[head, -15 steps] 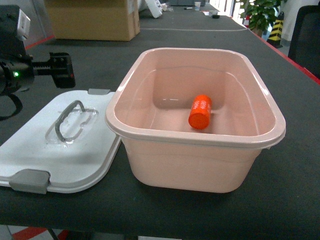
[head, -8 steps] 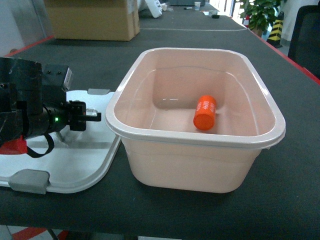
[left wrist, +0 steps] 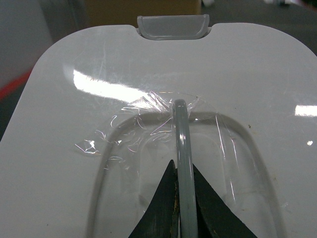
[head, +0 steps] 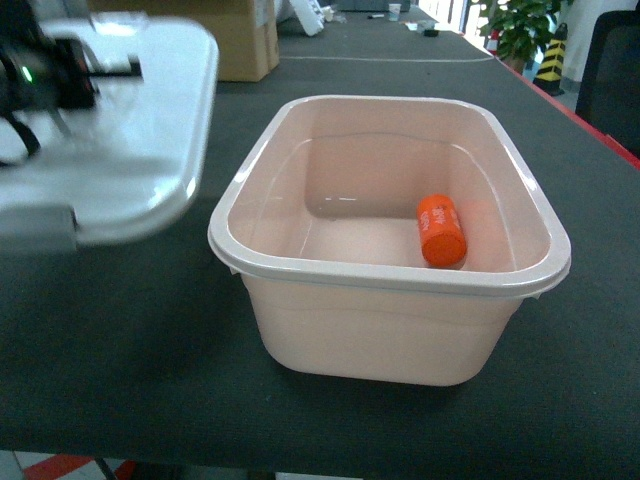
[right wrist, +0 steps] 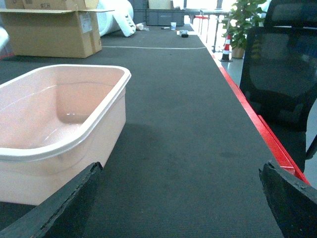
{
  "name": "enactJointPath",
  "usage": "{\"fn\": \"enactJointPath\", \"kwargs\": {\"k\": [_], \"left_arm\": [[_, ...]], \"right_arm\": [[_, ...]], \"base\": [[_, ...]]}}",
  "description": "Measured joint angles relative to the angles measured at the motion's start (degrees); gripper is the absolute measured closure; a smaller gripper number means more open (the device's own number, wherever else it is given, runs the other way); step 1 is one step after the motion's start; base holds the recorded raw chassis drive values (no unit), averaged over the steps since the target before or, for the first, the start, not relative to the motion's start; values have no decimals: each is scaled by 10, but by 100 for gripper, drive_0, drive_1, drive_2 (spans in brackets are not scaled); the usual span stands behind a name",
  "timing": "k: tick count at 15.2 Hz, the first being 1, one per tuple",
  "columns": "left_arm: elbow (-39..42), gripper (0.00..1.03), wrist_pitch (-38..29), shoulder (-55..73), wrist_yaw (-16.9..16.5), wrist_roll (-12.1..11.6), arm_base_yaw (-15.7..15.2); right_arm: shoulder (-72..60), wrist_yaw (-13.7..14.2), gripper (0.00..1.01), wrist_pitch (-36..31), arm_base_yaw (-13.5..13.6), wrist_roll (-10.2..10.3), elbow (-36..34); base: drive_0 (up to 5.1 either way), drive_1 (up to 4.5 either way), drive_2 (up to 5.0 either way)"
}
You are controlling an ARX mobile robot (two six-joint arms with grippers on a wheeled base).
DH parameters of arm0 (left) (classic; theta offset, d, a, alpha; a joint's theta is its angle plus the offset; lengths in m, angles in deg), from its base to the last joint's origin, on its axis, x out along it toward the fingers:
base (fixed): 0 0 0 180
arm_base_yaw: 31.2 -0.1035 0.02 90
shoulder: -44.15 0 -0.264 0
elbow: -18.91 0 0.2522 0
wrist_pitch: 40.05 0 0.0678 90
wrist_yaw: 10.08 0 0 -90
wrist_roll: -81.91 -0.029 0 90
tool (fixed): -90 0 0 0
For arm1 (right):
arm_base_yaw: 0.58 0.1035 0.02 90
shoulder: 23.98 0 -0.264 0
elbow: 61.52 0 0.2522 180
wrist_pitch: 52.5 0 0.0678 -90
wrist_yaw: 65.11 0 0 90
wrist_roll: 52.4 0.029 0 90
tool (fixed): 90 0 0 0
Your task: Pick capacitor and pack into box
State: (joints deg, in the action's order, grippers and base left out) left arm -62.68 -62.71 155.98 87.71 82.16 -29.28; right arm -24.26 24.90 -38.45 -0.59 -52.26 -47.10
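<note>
The pale pink box (head: 390,275) stands on the dark table, and its near corner shows in the right wrist view as the box (right wrist: 59,134). An orange capacitor (head: 441,230) lies on its side on the box floor, at the right. The white lid (head: 110,130) hangs in the air left of the box, blurred. My left gripper (left wrist: 184,171) is shut on the lid's grey handle (left wrist: 182,148), and the lid (left wrist: 99,89) fills that view. My right gripper (right wrist: 181,171) is open over bare table to the right of the box, nothing between its fingers.
A brown cardboard carton (head: 235,45) stands at the back left. A red table edge (right wrist: 257,119) runs along the right, with a black chair (right wrist: 282,69) beyond it. A potted plant (head: 520,30) stands far back right.
The left gripper took hold of the lid's handle and lifted the lid off the table, up and to the left. The capacitor rolled to the right inside the box.
</note>
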Motion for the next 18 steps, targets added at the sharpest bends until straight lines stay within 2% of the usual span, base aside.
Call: {"fn": "enactJointPath", "kwargs": {"k": [1,3,5,7,10,13,16,18], "left_arm": [[-14,101,12,-42,17,9,3],[-15,101,14,-85,32,15,16],[-11,101,17,-119,45,15,56],[-9,101,76,-135,66,34,136],[-43,101,224,-116,106,80,237],[-101,101,267,-71,168,89,304],[-116,101,283,-35,183,90,337],[-131,101,290,-12,188,100,349]], "right_arm": [[0,0,3,0,0,0,0],[0,0,3,0,0,0,0],[0,0,3,0,0,0,0],[0,0,3,0,0,0,0],[0,0,3,0,0,0,0],[0,0,3,0,0,0,0],[0,0,3,0,0,0,0],[0,0,3,0,0,0,0]], "base": [[0,0,0],[0,0,0],[0,0,0],[0,0,0],[0,0,0],[0,0,0],[0,0,0],[0,0,0]]}}
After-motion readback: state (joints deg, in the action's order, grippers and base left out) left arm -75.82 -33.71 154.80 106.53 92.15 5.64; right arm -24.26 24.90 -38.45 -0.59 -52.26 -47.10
